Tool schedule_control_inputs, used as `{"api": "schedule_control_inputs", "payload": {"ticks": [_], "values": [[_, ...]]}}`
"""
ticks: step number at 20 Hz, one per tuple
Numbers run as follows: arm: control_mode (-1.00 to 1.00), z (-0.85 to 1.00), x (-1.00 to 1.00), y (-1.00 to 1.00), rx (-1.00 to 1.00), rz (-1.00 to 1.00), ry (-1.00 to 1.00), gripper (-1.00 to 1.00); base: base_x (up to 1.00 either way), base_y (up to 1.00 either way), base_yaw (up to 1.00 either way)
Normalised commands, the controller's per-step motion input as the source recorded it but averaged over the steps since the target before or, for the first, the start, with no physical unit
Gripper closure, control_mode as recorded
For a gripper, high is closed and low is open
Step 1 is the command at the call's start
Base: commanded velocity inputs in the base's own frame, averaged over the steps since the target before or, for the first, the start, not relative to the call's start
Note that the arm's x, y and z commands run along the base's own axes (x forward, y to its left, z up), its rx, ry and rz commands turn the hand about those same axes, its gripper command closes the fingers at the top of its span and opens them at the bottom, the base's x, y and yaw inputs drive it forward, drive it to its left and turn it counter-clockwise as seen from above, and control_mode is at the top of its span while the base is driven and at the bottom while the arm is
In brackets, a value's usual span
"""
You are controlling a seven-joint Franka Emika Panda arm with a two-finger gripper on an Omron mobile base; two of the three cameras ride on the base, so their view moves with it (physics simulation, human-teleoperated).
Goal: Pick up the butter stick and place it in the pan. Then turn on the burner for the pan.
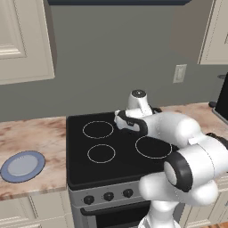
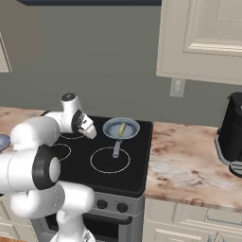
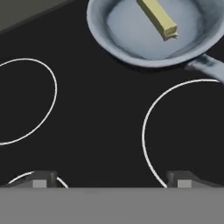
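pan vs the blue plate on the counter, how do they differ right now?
The pan has a raised rim and a straight grey handle; the plate is flat and handleless. The pan sits on the stovetop, the plate on the counter left of it. The pan holds the butter stick; the plate holds nothing. Both are round and blue-grey.

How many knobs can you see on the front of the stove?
3 in the left base view, in a row on the stove's front panel: knob one, knob two, knob three. The arm may hide more to their right.
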Motion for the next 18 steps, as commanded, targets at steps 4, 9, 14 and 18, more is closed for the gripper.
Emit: {"api": "schedule_control_inputs", "payload": {"ticks": [4,9,14,18], "values": [[-1.00,0.00,-0.54,0.30,0.01,-0.03,-0.06,-1.00,0.00,0.00,0.00],[-1.00,0.00,-0.55,0.30,0.00,0.00,-0.04,-1.00,0.00,0.00,0.00],[-1.00,0.04,-0.13,0.18,0.00,0.05,0.03,-1.00,0.00,0.00,0.00],[-1.00,0.08,-0.27,0.00,-0.02,0.10,0.07,-1.00,0.00,0.00,0.00]]}}
